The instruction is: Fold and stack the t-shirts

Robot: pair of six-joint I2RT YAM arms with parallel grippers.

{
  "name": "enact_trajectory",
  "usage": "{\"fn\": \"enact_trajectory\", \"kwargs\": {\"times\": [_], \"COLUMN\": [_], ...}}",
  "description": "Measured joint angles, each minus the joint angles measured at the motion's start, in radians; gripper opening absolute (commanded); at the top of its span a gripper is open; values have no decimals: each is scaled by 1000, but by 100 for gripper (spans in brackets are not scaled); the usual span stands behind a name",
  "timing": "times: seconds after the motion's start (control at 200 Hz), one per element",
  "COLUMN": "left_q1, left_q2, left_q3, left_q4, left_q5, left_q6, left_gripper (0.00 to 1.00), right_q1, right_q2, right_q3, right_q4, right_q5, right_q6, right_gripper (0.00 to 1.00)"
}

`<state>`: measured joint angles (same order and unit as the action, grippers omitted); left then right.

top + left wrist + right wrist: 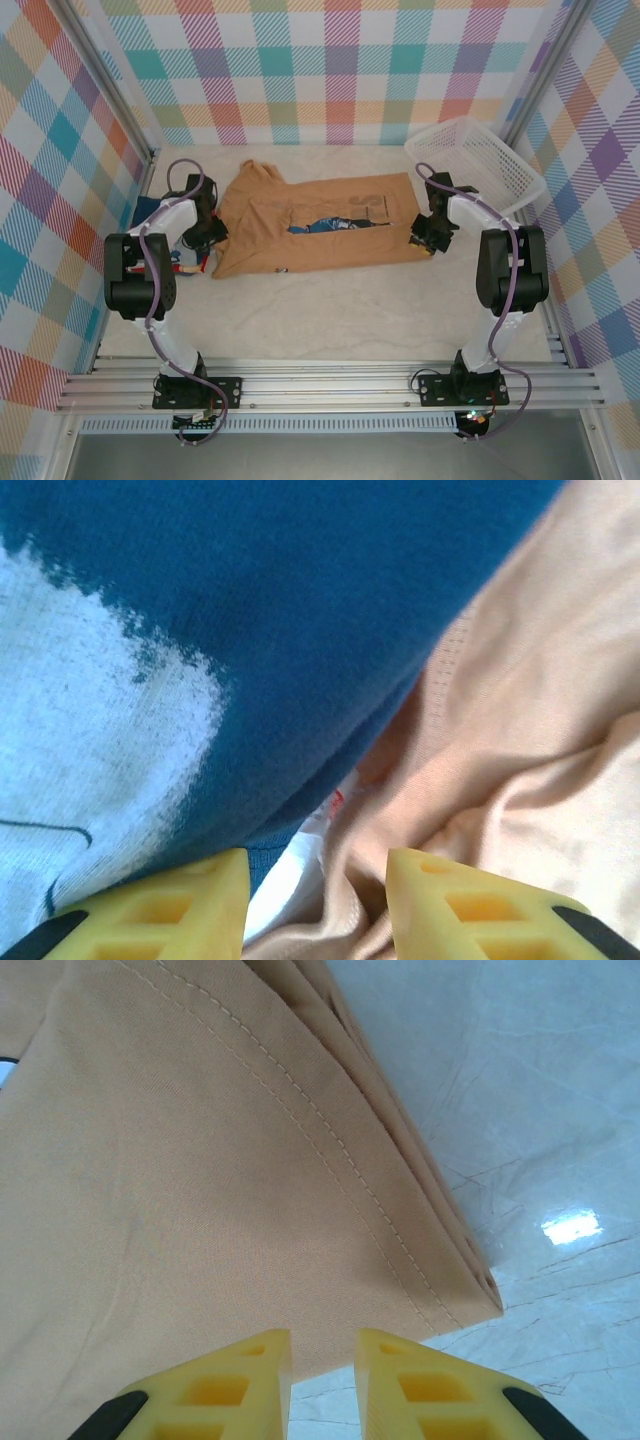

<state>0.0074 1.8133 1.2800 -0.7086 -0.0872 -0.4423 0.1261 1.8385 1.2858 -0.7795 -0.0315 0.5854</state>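
Two t-shirts are being counted: one tan-orange t-shirt (330, 245) in the centre of the frame and one blue t-shirt (300, 610). One white basket (480, 160) is being seen at the upper right. Two grippers are being shown: one left gripper (318, 900) and one right gripper (323, 1380).

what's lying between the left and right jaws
The tan-orange t-shirt, partly folded, fills the stretch between them; the top view shows it.
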Motion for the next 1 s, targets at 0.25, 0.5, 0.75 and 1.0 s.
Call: {"fn": "enact_trajectory", "kwargs": {"times": [0.25,0.5,0.75,1.0], "left_q1": [-43,-149,-171,-171], "left_q2": [-208,-190,-152,-144], "left_q3": [-74,-185,-189,-185], "left_q4": [-47,-44,-42,-48], "left_q5": [44,159,153,126], "left_q6": [-98,-182,-206,-204], "left_gripper": [31,30,30,30], "right_q1": [6,9,4,-39], "right_q2": [5,68,97,42], "right_q3": [0,4,6,-68], "right_q4": [1,-1,-19,-42], "right_q5": [-16,-9,39,79], "right_q6": [0,-3,5,16], "right_gripper": [23,21,19,19]}}
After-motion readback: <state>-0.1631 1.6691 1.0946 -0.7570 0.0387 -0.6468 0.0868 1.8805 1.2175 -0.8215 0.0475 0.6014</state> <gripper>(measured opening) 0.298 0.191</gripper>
